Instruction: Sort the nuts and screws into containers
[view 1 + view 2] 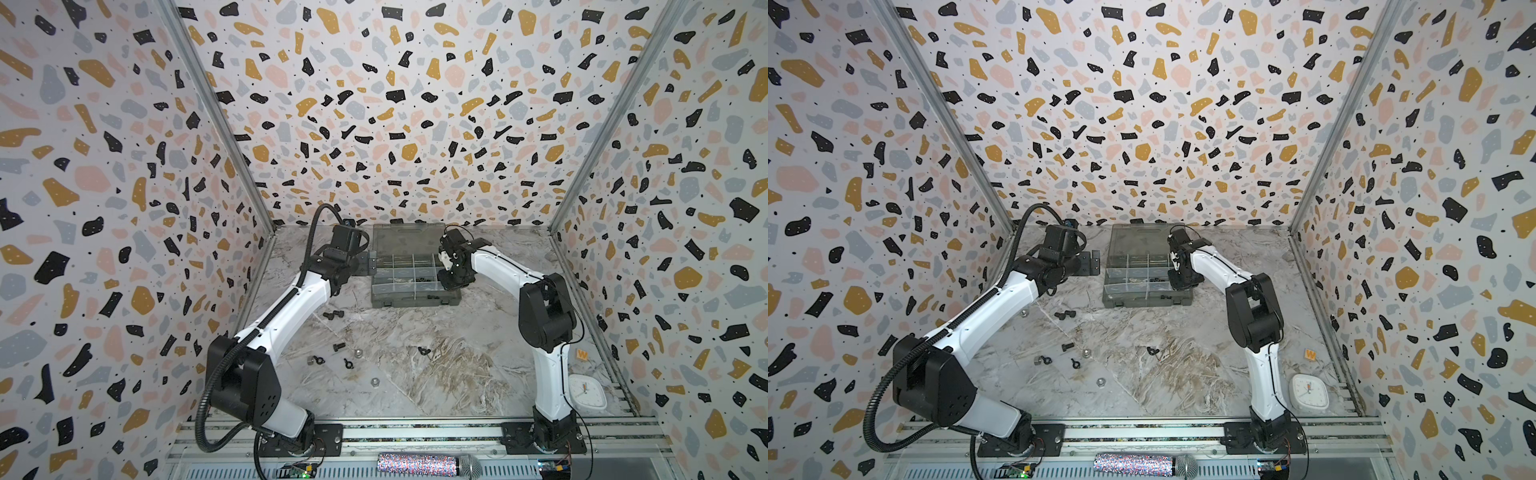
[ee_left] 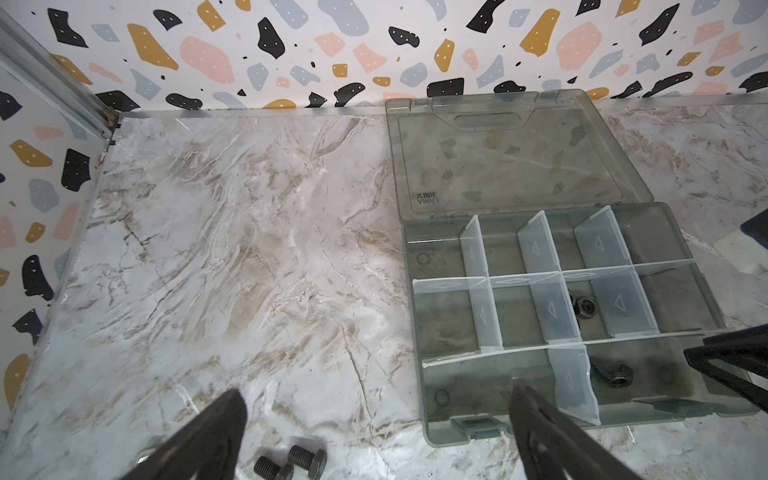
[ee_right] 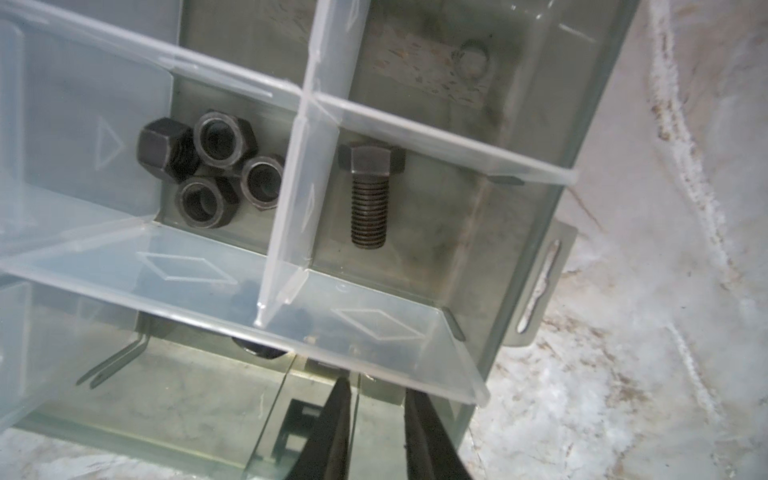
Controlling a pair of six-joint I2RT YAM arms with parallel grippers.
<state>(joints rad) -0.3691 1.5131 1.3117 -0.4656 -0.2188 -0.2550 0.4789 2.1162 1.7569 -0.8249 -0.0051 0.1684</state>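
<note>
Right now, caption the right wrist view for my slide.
Right gripper over the organizer box: black nuts in one compartment, one bolt next door.

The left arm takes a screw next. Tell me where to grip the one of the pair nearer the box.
Probably the hex head, from straight above: the screw lies on its side on the table, head pointing away from the second screw, whose head crowds its threaded shank.

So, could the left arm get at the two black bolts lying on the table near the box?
Probably yes. The two bolts lie on bare table close to the left tool, whose jaws stand open and empty. Nothing covers them, and the organizer box sits apart.
</note>
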